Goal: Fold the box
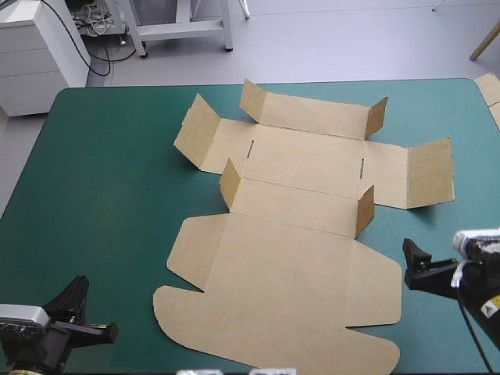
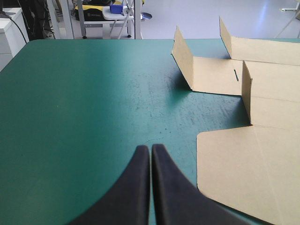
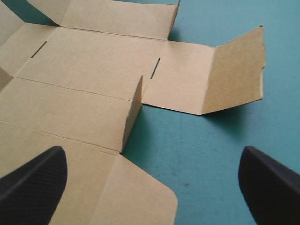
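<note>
The folding has hardly begun. The brown box lies flat in the middle of the teal-green table, with only its small flaps sticking up. Its long way runs from near edge to far edge, big lid end nearest the robot. The left gripper is pressed shut and empty, by the near left corner. The right gripper is wide open beside the box's right side. Next, I think, a side wall needs lifting.

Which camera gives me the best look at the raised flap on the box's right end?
Right wrist view: the flap stands whole and near, ahead of the open right gripper. The high view shows it smaller, from above. The left wrist view misses it.
</note>
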### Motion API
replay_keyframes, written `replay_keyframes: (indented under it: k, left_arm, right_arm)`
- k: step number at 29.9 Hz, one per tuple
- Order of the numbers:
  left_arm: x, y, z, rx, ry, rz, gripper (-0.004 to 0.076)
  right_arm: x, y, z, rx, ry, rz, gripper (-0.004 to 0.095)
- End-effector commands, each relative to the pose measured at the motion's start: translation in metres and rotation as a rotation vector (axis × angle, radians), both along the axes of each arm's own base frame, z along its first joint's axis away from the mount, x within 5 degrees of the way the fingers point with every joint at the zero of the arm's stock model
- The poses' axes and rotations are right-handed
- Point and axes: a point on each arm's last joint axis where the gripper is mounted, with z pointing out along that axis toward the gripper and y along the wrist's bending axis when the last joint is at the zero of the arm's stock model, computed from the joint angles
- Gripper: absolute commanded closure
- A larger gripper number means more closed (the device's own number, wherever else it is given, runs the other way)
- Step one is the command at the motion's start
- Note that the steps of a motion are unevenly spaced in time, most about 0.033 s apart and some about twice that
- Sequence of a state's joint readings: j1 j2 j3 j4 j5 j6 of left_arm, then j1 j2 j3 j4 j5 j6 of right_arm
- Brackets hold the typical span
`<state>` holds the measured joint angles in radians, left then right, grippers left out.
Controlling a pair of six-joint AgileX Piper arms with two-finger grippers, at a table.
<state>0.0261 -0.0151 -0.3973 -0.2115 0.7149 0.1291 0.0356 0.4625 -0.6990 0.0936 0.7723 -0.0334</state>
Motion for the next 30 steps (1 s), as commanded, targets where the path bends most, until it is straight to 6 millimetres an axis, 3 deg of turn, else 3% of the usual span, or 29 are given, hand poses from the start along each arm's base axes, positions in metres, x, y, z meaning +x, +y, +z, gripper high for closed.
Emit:
replay_keyframes:
  k: [1, 9, 17, 22, 30]
  left_arm:
    - [-0.004, 0.0, 0.015, -0.023, -0.113, 0.003, 0.0731]
    - [-0.004, 0.0, 0.015, -0.023, -0.113, 0.003, 0.0731]
    - [-0.004, 0.0, 0.015, -0.023, -0.113, 0.003, 0.0731]
    - [-0.004, 0.0, 0.015, -0.023, -0.113, 0.003, 0.0731]
    - [-0.004, 0.0, 0.015, -0.023, -0.113, 0.003, 0.0731]
  right_arm:
    - [0.032, 0.007, 0.025, 0.088, 0.012, 0.029, 0.0005]
    - [0.114, 0.017, 0.026, 0.157, 0.293, 0.056, 0.0005]
    - [0.192, 0.022, -0.005, 0.185, 0.526, 0.023, 0.0006]
    - [0.222, 0.024, -0.035, 0.184, 0.687, 0.021, 0.0007]
    - [0.243, 0.025, -0.065, 0.183, 0.786, 0.012, 0.0006]
